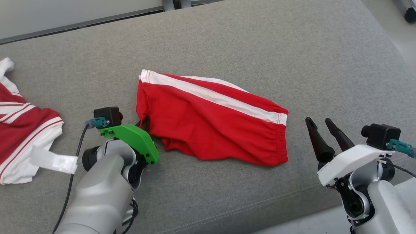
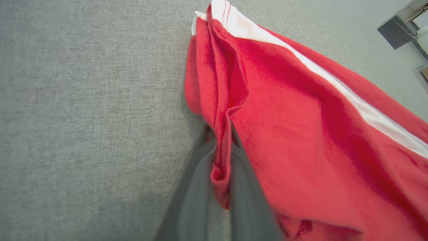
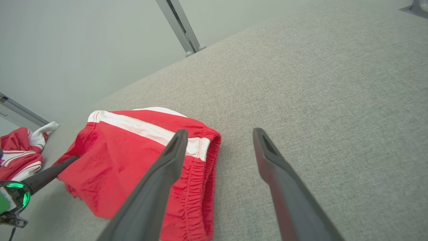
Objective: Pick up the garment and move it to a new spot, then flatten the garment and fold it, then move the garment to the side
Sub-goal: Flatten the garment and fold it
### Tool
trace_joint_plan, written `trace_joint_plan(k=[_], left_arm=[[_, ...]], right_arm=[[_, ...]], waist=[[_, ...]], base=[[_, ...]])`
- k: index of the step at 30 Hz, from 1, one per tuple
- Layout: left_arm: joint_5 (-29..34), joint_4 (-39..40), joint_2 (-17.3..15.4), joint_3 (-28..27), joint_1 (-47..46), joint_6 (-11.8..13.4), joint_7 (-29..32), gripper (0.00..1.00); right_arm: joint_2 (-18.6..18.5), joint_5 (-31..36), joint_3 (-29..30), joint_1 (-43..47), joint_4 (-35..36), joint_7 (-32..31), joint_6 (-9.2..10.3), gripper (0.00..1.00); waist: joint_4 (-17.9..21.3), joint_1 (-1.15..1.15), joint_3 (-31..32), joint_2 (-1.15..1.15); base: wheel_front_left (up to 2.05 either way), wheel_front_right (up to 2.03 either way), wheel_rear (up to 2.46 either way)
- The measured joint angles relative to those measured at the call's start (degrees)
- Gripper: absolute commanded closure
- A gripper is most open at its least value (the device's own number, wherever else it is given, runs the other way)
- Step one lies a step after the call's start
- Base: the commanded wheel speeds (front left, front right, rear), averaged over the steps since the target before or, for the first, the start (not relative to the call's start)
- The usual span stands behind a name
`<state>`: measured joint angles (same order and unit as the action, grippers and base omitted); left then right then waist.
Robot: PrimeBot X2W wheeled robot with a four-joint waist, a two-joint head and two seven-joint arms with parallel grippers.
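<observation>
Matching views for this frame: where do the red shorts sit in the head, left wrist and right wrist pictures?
Head view: red shorts at the centre, on the grey cushion.
Left wrist view: right half, an edge pinched in the left gripper at lower middle.
Right wrist view: lower left, partly behind a finger of the right gripper.
Shared landmark: the shorts' white stripe.

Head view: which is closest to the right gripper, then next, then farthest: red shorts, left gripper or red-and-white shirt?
1. red shorts, waistband just left of the right gripper.
2. left gripper, shut on the shorts' other end.
3. red-and-white shirt, far left edge.
</observation>
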<state>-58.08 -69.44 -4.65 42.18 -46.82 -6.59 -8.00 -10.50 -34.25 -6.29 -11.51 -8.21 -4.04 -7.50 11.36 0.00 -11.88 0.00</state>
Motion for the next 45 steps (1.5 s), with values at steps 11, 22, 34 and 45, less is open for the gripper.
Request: trace_joint_plan(k=[11,22,34,45], left_arm=[[-2.5,6.9,1.1,-2.3,10.2,3.8,-6.1,1.0],[-0.5,25.1,-1.1,-4.7,24.5,13.5,-7.0,1.0],[2.3,41.8,-6.6,-3.6,31.0,21.2,-5.4,0.24],[8.5,51.6,-12.9,-1.9,32.1,25.8,-5.9,0.0]], right_arm=[[-2.3,0.8,1.6,3.3,0.8,-2.5,0.0,0.0],[-4.8,1.6,0.3,2.6,0.2,-6.0,0.0,0.0],[-5.8,1.6,-3.4,-0.8,-4.4,-8.3,0.0,0.0],[-8.0,1.2,-7.8,-3.4,-9.7,-8.9,0.0,0.0]], waist=[[-3.1,0.0,3.9,0.0],[-5.0,0.0,6.8,0.0],[-5.3,0.0,7.5,0.0],[-6.3,0.0,8.3,0.0]], base=[[0.0,0.0,0.0],[0.0,0.0,0.0],[0.0,0.0,0.0],[0.0,0.0,0.0]])
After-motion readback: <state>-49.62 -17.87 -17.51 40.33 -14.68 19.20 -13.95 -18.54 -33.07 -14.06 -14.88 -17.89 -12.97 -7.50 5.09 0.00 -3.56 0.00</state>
